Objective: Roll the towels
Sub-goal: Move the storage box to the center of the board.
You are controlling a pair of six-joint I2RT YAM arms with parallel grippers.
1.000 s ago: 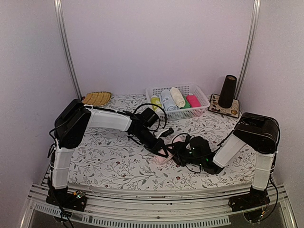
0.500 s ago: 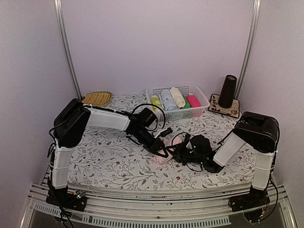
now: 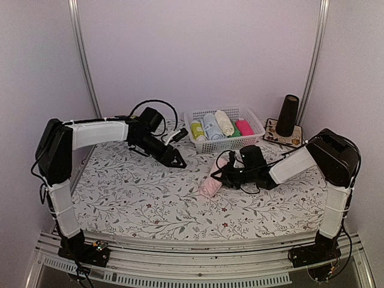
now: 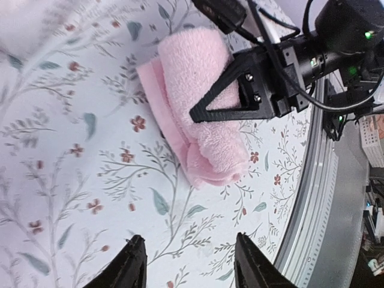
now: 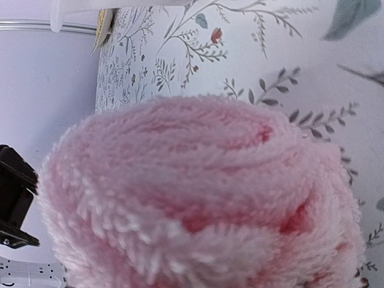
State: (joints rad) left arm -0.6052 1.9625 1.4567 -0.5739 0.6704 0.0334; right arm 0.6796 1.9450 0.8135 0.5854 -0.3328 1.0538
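Cloth [image 3: 150,201] printed with leaves and small red flowers covers the table. Just toward 4 o'clock of its middle lies the pink towel [image 3: 211,185], rolled into a stubby log with a loose flap along one side; its long axis runs from 7 to 1 o'clock. The left wrist view shows the same roll [image 4: 198,114] resting on the cloth.

The right gripper [image 3: 223,175] reaches in from 3 o'clock and is closed around the far part of the roll: one black triangular finger [image 4: 231,99] lies across the near side and the other shows past the far side, so the roll sits between them. In the right wrist view the fluffy end of the roll [image 5: 198,198] fills most of the lower two thirds of the picture.

The left gripper [image 3: 178,161] hangs at 10 o'clock of the roll, well apart from it. Its fingers [image 4: 133,267] stand wide apart with only cloth showing between them.

At 12 to 1 o'clock, by the back wall, stands a white slatted basket [image 3: 257,128]. It holds five rolls side by side, from 9 to 3 o'clock: yellow-green [image 3: 196,130], light blue [image 3: 211,126], the cream towel [image 3: 224,122], green [image 3: 235,131] and magenta [image 3: 244,127].

At 2 o'clock a black cone [image 3: 288,114] stands upright on a patterned tile [image 3: 293,141]. At 10 o'clock a woven yellow tray [image 3: 122,124] lies in the far corner.
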